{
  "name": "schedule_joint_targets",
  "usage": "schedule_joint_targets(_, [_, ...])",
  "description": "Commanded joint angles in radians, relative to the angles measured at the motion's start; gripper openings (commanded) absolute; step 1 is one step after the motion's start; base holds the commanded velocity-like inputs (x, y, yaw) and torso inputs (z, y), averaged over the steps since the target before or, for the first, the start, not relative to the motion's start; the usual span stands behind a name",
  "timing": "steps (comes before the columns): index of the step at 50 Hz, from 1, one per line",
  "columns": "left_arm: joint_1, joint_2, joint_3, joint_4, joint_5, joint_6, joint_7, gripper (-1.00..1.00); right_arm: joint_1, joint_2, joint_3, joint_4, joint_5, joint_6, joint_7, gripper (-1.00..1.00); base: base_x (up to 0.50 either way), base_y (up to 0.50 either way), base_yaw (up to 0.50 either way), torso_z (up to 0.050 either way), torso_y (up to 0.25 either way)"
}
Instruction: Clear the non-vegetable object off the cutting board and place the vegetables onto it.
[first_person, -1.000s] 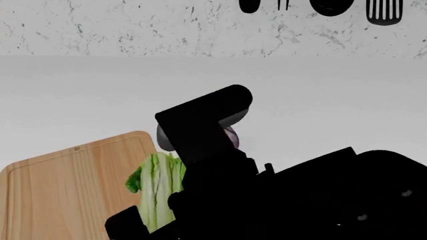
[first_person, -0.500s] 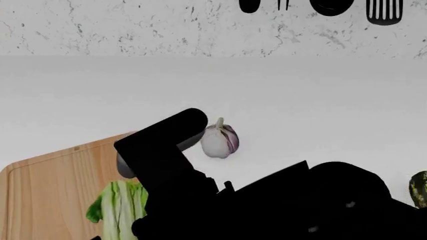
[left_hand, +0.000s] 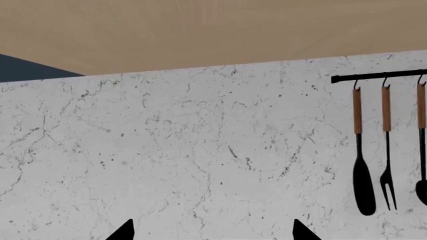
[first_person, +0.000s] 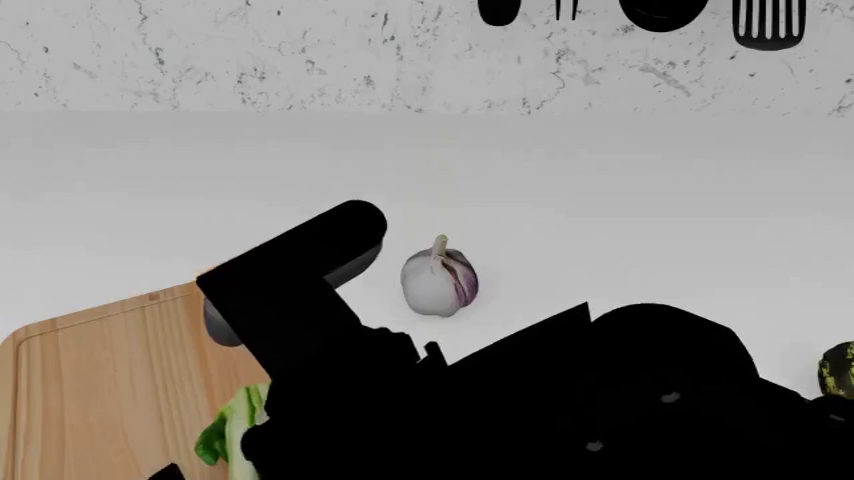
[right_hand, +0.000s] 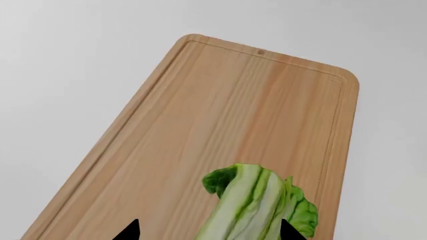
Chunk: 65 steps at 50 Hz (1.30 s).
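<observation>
My right gripper (right_hand: 208, 231) is clamped on the bok choy (right_hand: 257, 205), holding its pale stalk over the cutting board (right_hand: 200, 125). The garlic bulb (first_person: 439, 280) sits upright on the white counter (first_person: 641, 200), just beside the board's far corner, and the gourd (first_person: 838, 372) peeks in at the right edge, well apart. My left gripper (left_hand: 210, 232) faces the marble wall (left_hand: 200, 160) with its fingertips spread apart, holding nothing.
</observation>
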Motion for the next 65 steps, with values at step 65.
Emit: schedule_joint_targets(65, [-0.033,-0.019,0.078,-0.039,0.020,0.045,-0.001,1.00,0.190,-0.021,-0.056,0.637,-0.440,0.072,-0.336,1.00,0.00,0.00,0.00,0.000,0.000])
